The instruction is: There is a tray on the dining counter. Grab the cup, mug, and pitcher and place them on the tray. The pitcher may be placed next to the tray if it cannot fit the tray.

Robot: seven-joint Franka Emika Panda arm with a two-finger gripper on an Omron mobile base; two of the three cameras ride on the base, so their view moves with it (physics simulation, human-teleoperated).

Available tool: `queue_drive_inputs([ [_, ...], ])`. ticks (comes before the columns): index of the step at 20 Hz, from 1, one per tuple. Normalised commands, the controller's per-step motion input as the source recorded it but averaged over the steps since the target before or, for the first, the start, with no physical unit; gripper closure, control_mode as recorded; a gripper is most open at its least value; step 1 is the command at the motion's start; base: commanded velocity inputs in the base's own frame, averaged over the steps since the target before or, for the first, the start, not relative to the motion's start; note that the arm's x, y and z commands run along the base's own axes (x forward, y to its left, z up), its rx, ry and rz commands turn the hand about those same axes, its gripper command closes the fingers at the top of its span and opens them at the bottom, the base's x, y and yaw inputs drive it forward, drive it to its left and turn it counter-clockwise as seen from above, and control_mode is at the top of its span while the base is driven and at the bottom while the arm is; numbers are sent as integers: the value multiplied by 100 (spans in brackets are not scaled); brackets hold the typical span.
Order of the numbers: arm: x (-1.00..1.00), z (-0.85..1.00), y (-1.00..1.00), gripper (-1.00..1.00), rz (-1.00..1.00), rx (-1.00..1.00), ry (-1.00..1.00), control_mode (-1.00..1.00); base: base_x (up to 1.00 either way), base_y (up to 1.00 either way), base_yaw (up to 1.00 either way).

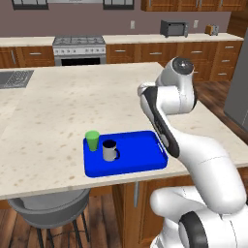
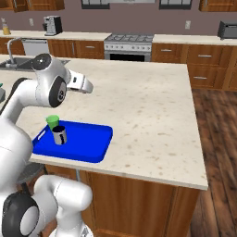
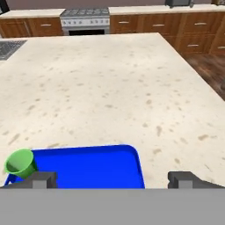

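The blue tray lies near the front edge of the dining counter. The green cup stands upright at the tray's far left corner. Just beside it on the tray is the light grey mug, also upright. My gripper hovers above the tray's near side, open, with nothing between its fingertips. The pitcher is out of view.
A stove and a microwave stand along the back wall counter. A sink is set in the counter's far left. A grey stool sits below the front edge. Bare counter spreads beyond and right of the tray.
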Motion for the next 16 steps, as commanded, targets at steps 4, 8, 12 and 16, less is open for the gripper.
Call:
queue_drive_inputs([
  [4,-62,-7,-13,-100,12,0,-10,-100,0,0,0],
  [8,-45,36,-2,-100,3,0,-1,-100,0,0,0],
  [12,-45,19,-10,-100,2,0,0,-100,0,0,0],
  [16,-65,8,-19,-100,-1,0,-2,-100,0,0,0],
])
